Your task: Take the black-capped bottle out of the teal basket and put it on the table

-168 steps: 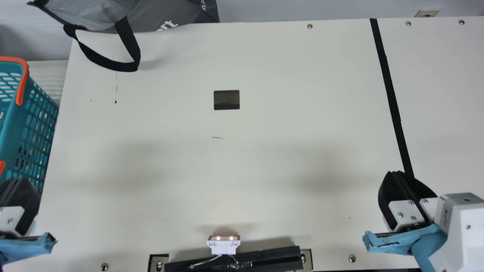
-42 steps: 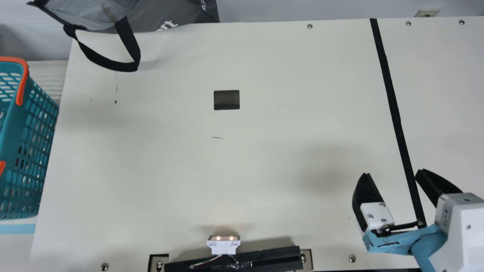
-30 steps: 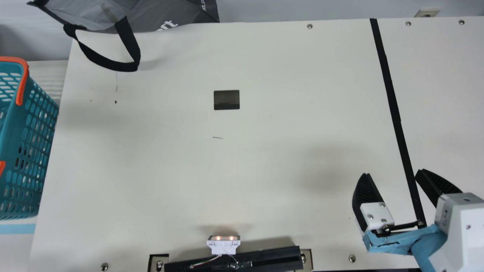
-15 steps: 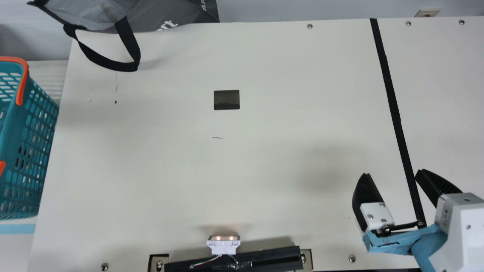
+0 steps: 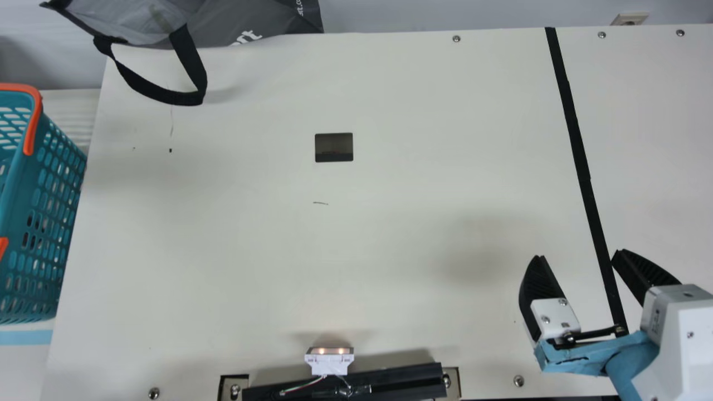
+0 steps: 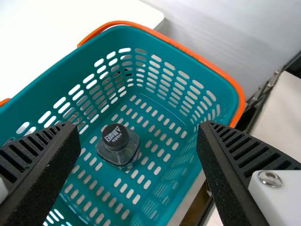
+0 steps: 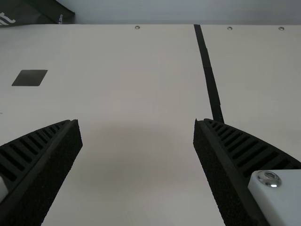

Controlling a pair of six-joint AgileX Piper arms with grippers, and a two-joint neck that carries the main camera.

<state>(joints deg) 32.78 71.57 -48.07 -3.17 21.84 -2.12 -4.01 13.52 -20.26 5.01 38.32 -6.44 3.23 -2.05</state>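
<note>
While the teal basket point(image 5: 14, 206) sits just beyond the left edge of the bench point(image 5: 390, 250), the black-capped bottle point(image 6: 117, 146) stands inside it on the slotted floor, apparently upright. Above the basket hangs the left tool point(image 6: 138, 125), released, its 2 fingers wide apart, grasping nothing and not touching the bottle. The job therefore looks to be at its approach: the tool seems placed and ready, but the grip, the lift past the rim, the carry rightward and the setting down have yet to be done. At the far left is a grey bag point(image 5: 245, 22), its black strap point(image 5: 167, 99) looping over the bench. Farther right lies a dark rectangle point(image 5: 334, 146). At the near right, the right tool point(image 5: 578, 255) is also released, its 2 fingers spread and gripping nothing, beside the black stripe point(image 5: 576, 139); the bottle's place suggests it has no part here.
</note>
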